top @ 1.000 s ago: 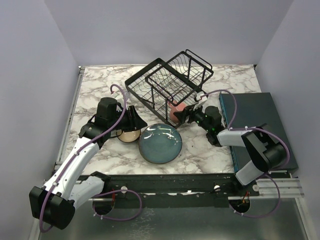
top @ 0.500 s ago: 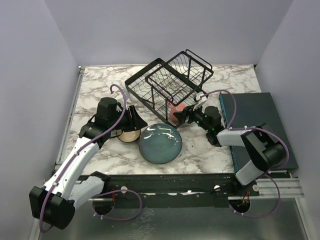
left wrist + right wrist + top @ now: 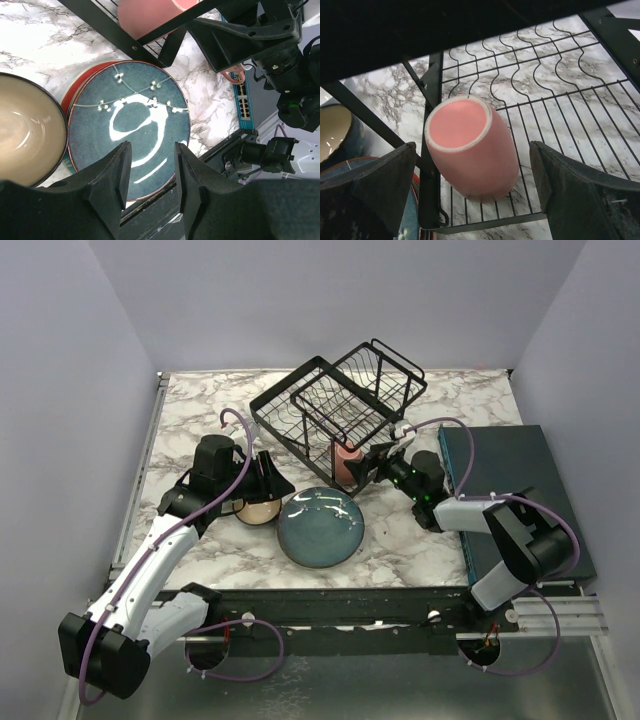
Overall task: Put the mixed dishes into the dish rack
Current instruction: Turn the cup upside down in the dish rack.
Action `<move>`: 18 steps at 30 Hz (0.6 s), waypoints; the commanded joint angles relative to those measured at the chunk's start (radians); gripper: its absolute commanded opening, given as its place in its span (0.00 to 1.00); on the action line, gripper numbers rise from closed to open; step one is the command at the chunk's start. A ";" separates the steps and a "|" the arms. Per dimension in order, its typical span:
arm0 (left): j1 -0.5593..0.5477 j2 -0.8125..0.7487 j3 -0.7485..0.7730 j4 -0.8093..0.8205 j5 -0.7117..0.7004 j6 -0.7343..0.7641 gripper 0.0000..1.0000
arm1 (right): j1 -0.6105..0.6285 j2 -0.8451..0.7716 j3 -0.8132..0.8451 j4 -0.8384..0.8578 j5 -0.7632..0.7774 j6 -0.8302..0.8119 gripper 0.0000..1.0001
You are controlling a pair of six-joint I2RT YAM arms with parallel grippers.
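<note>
At 7 o'clock in the top view the left arm rises from its base and reaches toward 12, elbow bent, wrist angled down. The left gripper hangs over the table with its 2 fingers partly apart and nothing between them. Under it lies the blue plate, stacked on a red plate, whose rim shows at 10 o'clock. The dark bowl with a tan inside touches the blue plate at 9 o'clock.

From 5 o'clock the right arm folds back over the teal slab and stretches low toward 10 o'clock. The right gripper is spread wide, 1 finger on each side of the pink mug, neither touching it. The mug rests tilted on the lower wire tray at the near corner of the dish rack, which sits at 12 o'clock.
</note>
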 commanded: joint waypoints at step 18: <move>0.009 -0.013 -0.006 -0.016 -0.028 0.016 0.46 | 0.009 -0.084 -0.001 0.017 0.000 -0.015 1.00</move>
